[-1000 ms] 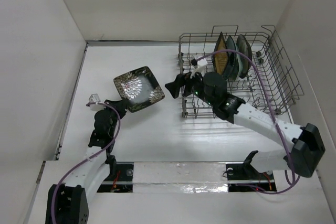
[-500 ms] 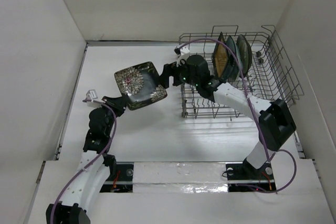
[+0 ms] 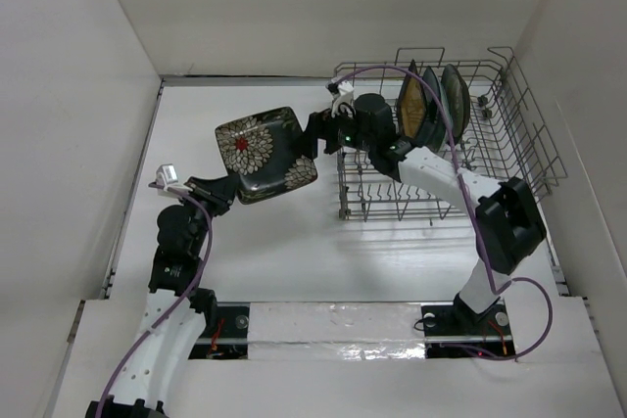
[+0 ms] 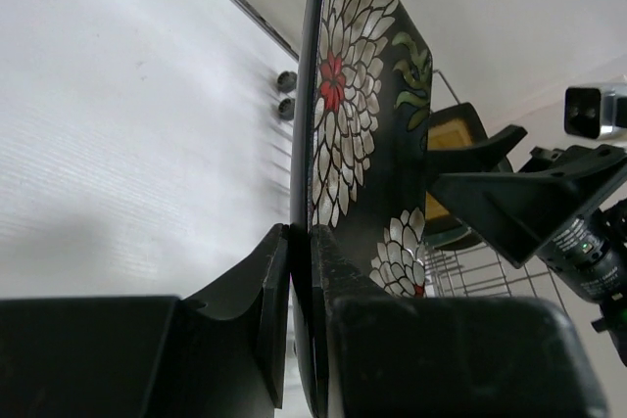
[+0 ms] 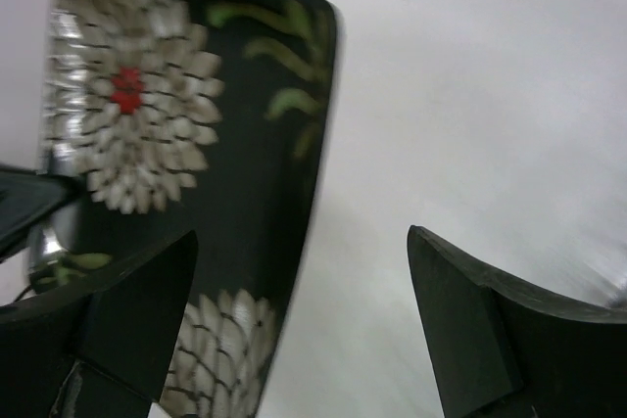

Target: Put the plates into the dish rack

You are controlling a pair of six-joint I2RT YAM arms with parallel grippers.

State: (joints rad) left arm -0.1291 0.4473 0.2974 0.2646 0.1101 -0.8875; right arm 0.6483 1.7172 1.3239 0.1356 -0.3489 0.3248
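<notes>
My left gripper (image 3: 227, 185) is shut on the lower-left edge of the black square plate with white flowers (image 3: 265, 152) and holds it tilted above the table. In the left wrist view my left gripper (image 4: 302, 242) pinches the plate (image 4: 358, 115) edge-on between its fingers. My right gripper (image 3: 318, 136) is open at the plate's right edge; in the right wrist view its jaws (image 5: 299, 286) straddle that edge of the plate (image 5: 176, 144) without touching. The grey wire dish rack (image 3: 509, 149) stands at the back right with three plates upright in it, the front one black with a yellow centre (image 3: 413, 105).
White walls enclose the table on the left, back and right. The rack's front left corner (image 3: 345, 205) lies just under the right arm. Bare white table (image 3: 294, 252) lies in front of the plate and rack.
The left gripper has raised the flowered plate and tilted it up and toward the rack. The right arm has swung left and back, bringing its open gripper to the plate's right edge.
</notes>
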